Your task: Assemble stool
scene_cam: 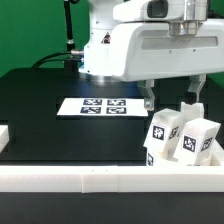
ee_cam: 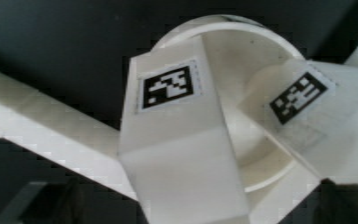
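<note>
In the exterior view, the gripper hangs with its two fingers spread wide and holds nothing. Just below it, on the exterior view's right near the front rail, the white legs stand bunched close together. The marker board lies flat farther back.

In the wrist view, one leg slants up from the round seat. The fingers could bump the crowded pieces and knock them over.
</note>
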Tool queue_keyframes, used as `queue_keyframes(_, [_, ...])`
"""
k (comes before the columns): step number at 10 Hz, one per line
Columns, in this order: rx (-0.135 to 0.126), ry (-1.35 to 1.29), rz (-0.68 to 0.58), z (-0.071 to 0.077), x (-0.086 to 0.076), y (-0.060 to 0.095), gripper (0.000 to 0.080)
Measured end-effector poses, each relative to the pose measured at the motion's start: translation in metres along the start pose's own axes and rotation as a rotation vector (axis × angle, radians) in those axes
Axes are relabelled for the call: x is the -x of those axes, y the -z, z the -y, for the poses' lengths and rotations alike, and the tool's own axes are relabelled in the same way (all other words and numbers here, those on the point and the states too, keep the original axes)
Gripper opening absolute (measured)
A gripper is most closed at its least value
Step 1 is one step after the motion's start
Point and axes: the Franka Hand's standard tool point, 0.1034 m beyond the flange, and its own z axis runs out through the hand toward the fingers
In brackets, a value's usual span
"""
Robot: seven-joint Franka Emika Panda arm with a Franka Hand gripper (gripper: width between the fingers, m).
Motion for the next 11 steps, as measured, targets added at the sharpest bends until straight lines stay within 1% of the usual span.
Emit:
queue_keyframes(2, [0.015, 0.154, 0.017, -0.006, 0.005, -0.001, 0.0649])
queue_keyframes(6, [0.013, 0.113, 0.028, -0.010, 0.011, -0.006, 0.0649])
queue_keyframes(9, [0.008, 0.107, 0.042, -0.008, 0.015, -0.015, 0.0649])
queue_keyframes(11, [0.011, 0.108, 0.043, -0.006, 0.014, -0.021, 0.0649])
